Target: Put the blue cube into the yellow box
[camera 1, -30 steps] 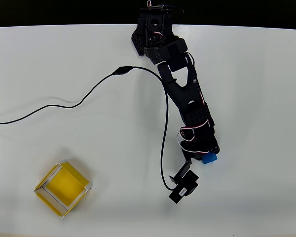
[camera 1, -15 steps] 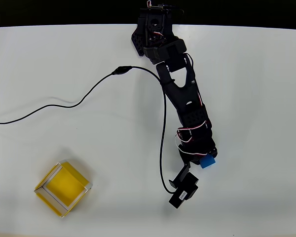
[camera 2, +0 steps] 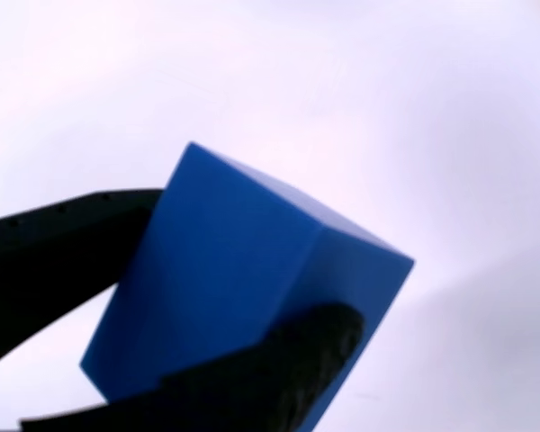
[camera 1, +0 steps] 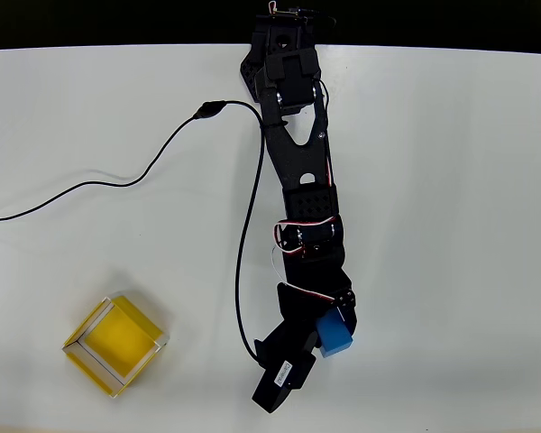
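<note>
One blue cube [camera 2: 243, 288] clamped in tool [camera 1: 329, 332]; one yellow box [camera 1: 115, 345].

In the wrist view, the blue cube's [camera 2: 243, 297] lower corner is covered by a black finger [camera 2: 270, 369], and both fingers are cut off by the frame edge.

The arm [camera 1: 299, 180] swung leftward in the overhead view and reached farther down the table, carrying the blue cube [camera 1: 334, 334] with it — the cube ended lower and left of its earlier spot. The black cable [camera 1: 245, 271] shifted left too.
</note>
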{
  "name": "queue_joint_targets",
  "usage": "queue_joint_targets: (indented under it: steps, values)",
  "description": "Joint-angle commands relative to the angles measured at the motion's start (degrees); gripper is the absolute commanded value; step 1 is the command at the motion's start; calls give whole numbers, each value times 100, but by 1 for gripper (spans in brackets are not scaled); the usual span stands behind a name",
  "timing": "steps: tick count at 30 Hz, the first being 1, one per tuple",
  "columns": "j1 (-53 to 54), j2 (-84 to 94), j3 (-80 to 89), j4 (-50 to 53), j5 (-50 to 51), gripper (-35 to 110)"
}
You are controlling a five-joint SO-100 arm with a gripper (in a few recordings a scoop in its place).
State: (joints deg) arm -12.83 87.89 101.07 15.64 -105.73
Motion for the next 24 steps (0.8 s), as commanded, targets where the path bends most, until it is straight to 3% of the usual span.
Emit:
queue_joint_targets:
  steps: [1,9,24]
  values:
    - [563,1230,-141,-387,-255,19]
    - [1890,967,-879,-756,-281,19]
    - [3700,-562,-2443,-633,932,19]
